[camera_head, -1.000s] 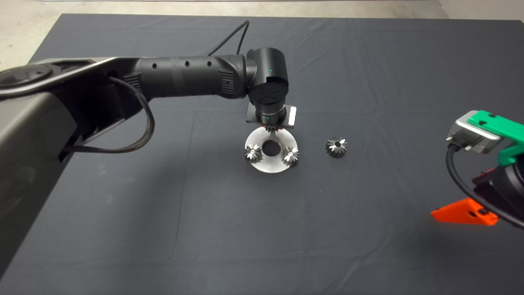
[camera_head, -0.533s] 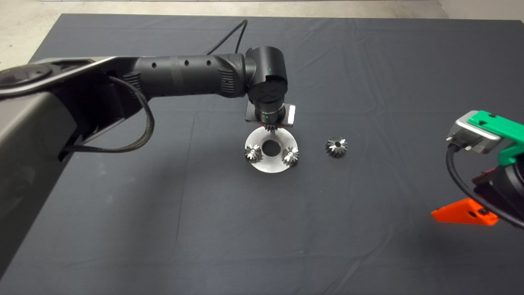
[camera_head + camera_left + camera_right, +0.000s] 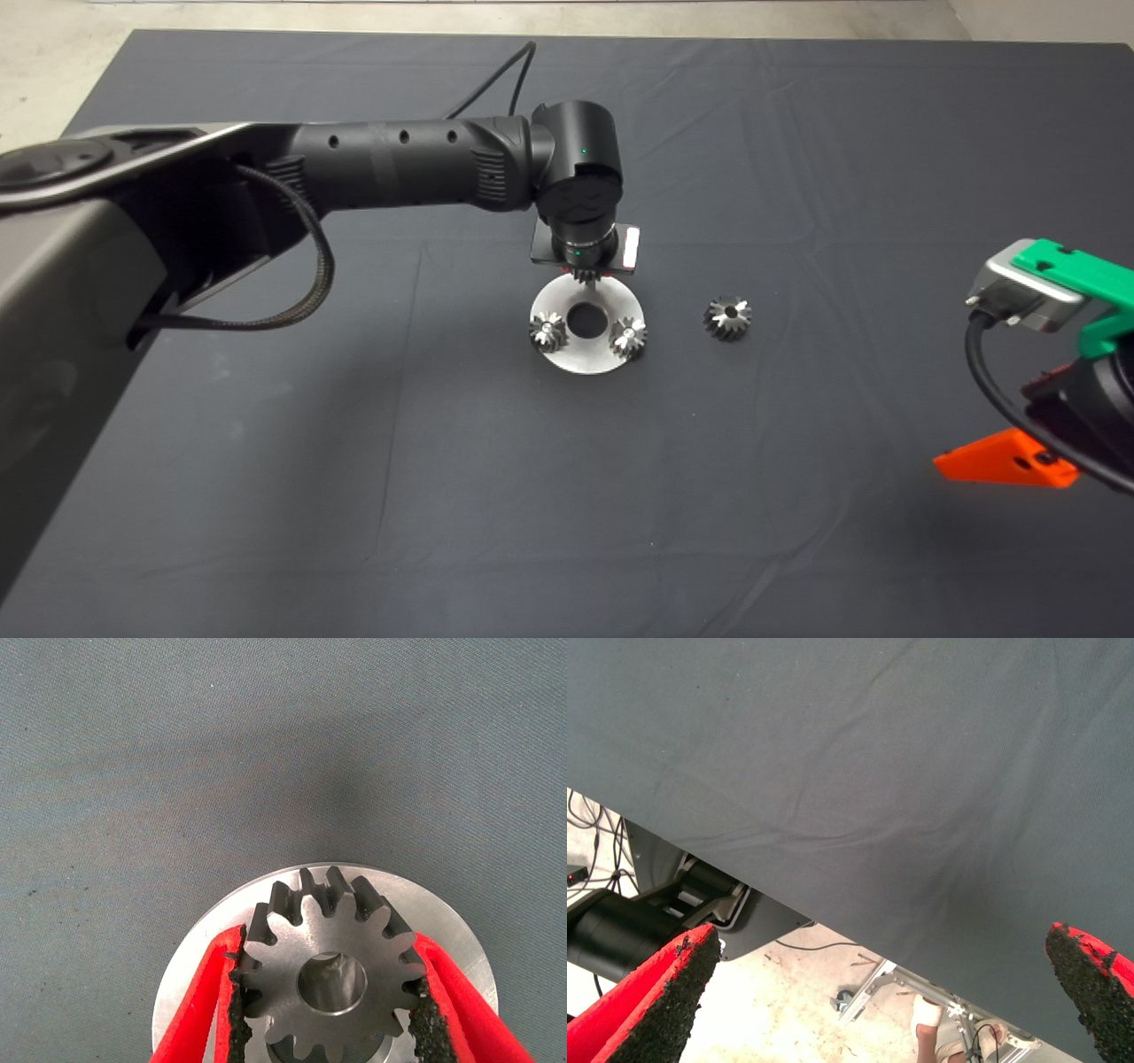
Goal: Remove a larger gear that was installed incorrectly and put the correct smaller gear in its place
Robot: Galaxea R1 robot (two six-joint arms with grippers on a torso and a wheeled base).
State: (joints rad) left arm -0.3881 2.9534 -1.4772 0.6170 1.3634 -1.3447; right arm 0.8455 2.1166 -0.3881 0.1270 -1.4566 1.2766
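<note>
My left gripper (image 3: 586,276) is shut on the smaller gear (image 3: 328,979), a bright silver gear with a round centre hole. It holds the gear over the far side of the round steel plate (image 3: 585,359). In the left wrist view the black pads (image 3: 237,992) press the gear's two sides, and a post shows through its hole. The plate (image 3: 438,917) lies right under it. The larger gear (image 3: 727,318), darker with flared teeth, lies on the mat to the right of the plate. My right gripper (image 3: 877,988) is open and empty, parked at the lower right.
Two more small silver gears (image 3: 547,330) (image 3: 628,337) sit on the plate's near side, either side of its centre hole (image 3: 584,320). The right gripper's red finger (image 3: 1005,458) juts over the mat. The right wrist view shows the mat's edge and floor with cables.
</note>
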